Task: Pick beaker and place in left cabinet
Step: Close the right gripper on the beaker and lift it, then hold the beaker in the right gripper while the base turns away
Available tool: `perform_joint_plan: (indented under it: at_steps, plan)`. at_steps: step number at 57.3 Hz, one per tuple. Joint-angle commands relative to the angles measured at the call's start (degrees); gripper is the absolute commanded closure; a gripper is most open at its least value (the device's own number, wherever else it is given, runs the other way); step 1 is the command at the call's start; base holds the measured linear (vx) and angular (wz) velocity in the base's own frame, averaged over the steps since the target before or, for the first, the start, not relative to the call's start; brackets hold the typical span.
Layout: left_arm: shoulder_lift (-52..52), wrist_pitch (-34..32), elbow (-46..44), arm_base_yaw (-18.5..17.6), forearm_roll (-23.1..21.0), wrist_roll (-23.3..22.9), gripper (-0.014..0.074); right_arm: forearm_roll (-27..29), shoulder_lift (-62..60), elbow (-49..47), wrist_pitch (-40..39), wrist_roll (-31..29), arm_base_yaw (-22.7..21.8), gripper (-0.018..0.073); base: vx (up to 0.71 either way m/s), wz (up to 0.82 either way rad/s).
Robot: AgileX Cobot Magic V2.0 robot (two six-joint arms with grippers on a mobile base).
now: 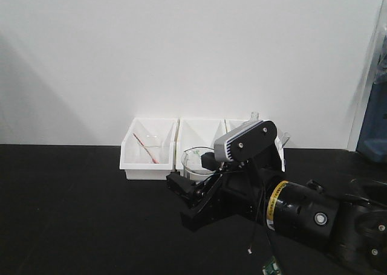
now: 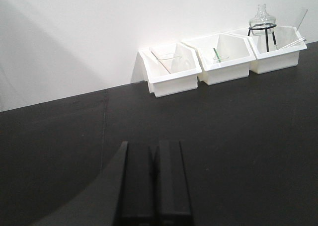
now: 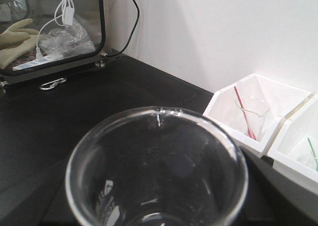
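The beaker [image 3: 156,179], clear glass with a flared rim and pour lip, fills the lower half of the right wrist view, mouth toward the camera. In the front view the beaker [image 1: 195,162] sits in my right gripper [image 1: 192,177], which is shut on it well above the black table, in front of the white bins. The right fingers are hidden behind the glass in the wrist view. My left gripper [image 2: 154,154] is shut and empty, low over the black table, far from the bins. The pale grey left cabinet is out of view.
Three white bins [image 2: 174,69] stand against the white wall. One holds a glass with a red rod [image 3: 251,112]; the right one holds a round flask on a black tripod [image 2: 262,21]. A black-framed glass case [image 3: 54,32] and a carabiner [image 3: 52,83] are at the left.
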Motion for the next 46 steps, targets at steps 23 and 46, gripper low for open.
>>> perform_joint_plan:
  at_steps: [23,46]
  plan:
    - [-0.6,-5.3,-1.5,-0.3,-0.3,-0.1,0.0603,1.1,-2.4,-1.7,-3.2,-0.1,0.0,0.0404,-0.1,0.08]
    - [-0.6,-5.3,-1.5,-0.3,-0.3,-0.1,0.0603,1.1,-2.4,-1.7,-3.2,-0.1,0.0,0.0404,-0.18,0.08]
